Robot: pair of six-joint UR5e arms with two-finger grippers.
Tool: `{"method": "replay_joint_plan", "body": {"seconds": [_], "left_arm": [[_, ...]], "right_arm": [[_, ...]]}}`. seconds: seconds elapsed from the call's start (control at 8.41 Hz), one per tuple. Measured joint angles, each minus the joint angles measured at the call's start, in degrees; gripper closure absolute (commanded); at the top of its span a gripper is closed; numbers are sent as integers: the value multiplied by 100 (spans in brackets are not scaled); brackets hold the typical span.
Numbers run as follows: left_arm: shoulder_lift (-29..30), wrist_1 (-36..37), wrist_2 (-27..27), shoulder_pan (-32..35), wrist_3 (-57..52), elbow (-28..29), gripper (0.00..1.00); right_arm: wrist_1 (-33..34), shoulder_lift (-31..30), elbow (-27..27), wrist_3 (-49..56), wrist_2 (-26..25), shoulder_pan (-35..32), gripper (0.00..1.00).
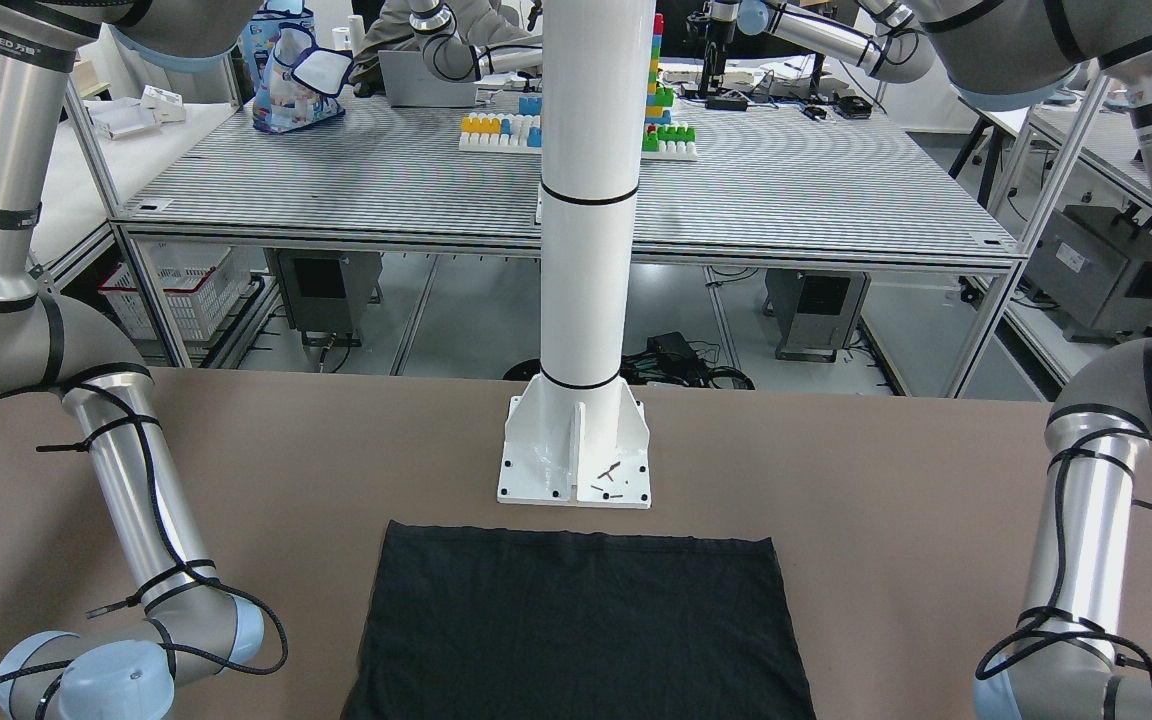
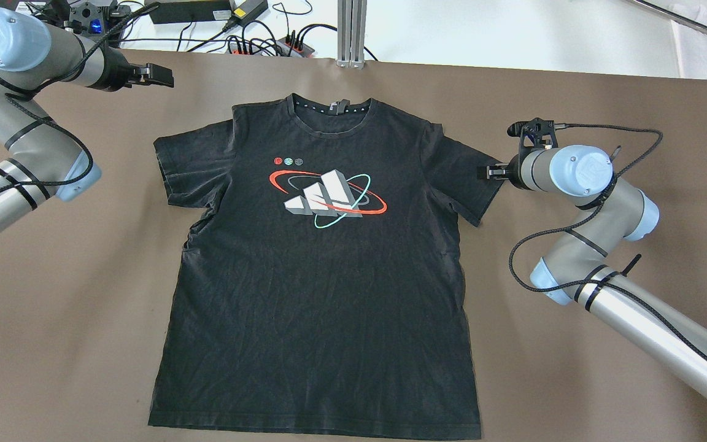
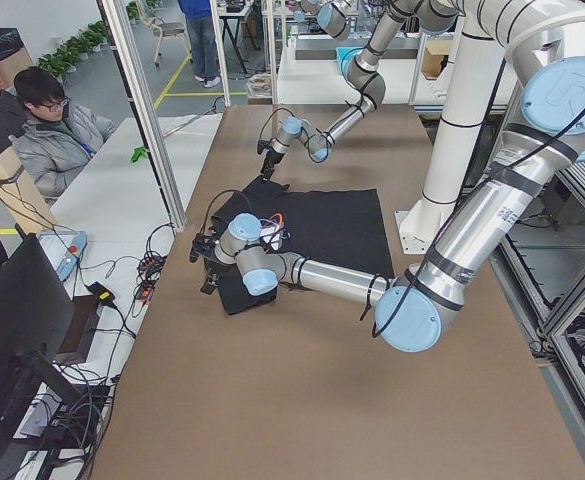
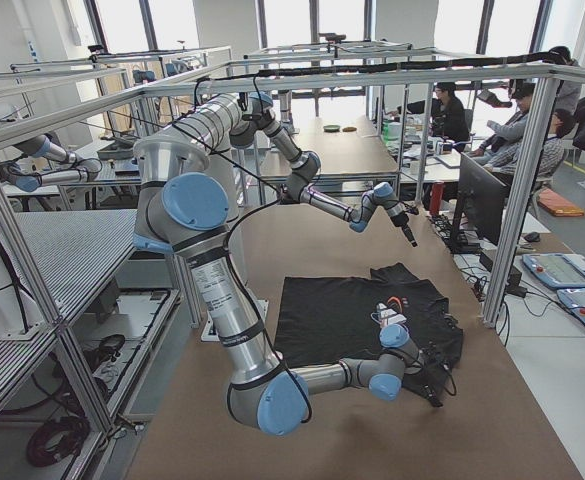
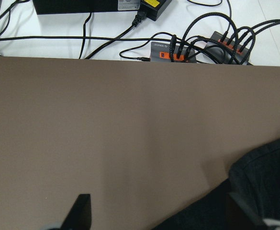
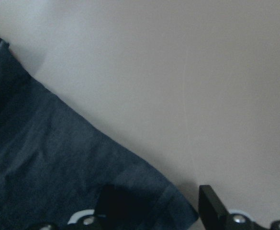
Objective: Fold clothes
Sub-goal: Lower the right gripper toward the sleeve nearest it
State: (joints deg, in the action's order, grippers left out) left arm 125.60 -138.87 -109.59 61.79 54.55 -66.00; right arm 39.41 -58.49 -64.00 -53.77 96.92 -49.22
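A black T-shirt with a red, white and teal print lies flat and face up on the brown table, collar to the far side. Its hem shows in the front-facing view. My right gripper is low at the tip of the shirt's right-hand sleeve. In the right wrist view the gripper is open, and the sleeve corner lies between its fingers. My left gripper is open and empty above bare table beyond the other sleeve, whose edge shows in the left wrist view.
A white pillar on a base plate stands at the near table edge behind the shirt's hem. Power strips and cables lie beyond the far edge. A seated operator is off that far side.
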Motion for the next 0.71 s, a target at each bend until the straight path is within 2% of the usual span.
{"method": "replay_joint_plan", "body": {"seconds": [0.24,0.71], "left_arm": [[17,7,-1,-1,-14,12,0],[32,9,-1,-2,1,4,0]], "right_arm": [[-3,0,-15,3,10,-4,100],[26,-28,-290,2,168,-50,100]]}}
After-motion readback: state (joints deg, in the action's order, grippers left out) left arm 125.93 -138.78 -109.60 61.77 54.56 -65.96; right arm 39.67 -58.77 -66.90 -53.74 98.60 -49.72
